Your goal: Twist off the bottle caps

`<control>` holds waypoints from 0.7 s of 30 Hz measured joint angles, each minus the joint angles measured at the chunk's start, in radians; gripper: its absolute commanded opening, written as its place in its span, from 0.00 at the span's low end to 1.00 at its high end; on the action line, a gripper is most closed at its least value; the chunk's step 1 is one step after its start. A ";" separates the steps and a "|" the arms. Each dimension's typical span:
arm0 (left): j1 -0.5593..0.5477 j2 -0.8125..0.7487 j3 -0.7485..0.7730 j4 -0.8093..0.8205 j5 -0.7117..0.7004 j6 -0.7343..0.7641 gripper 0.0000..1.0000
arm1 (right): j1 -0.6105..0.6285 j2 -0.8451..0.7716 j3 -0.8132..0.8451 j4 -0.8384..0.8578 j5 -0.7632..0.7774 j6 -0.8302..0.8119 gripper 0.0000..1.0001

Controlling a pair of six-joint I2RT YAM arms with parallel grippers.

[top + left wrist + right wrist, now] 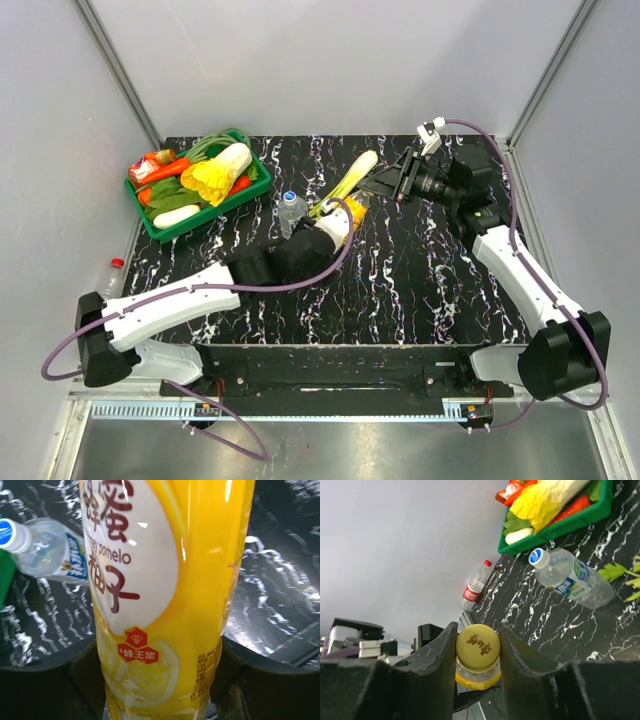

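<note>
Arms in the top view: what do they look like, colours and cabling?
Both the left arm and right arm have white shells with black joints and bases. A mauve cable loops along each. The jaws are matte black, blocky.

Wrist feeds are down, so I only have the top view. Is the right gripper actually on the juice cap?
Observer: Yes. The right gripper presses the yellow cap from both sides.
Operator: Is the left one holding the body?
Observer: Yes. The left gripper clamps the juice bottle across its printed label.
Operator: Is the clear bottle beside it capped?
Observer: Yes, its blue cap is on.
</note>
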 measured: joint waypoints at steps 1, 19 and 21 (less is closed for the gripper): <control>0.009 -0.020 -0.013 0.021 0.038 -0.001 0.01 | 0.000 -0.006 -0.002 0.017 -0.010 -0.001 0.00; 0.212 -0.296 -0.239 0.422 0.897 -0.034 0.00 | 0.001 -0.088 -0.059 0.724 -0.304 0.192 0.00; 0.217 -0.302 -0.241 0.449 0.967 -0.041 0.00 | 0.001 -0.083 -0.060 0.857 -0.336 0.259 0.00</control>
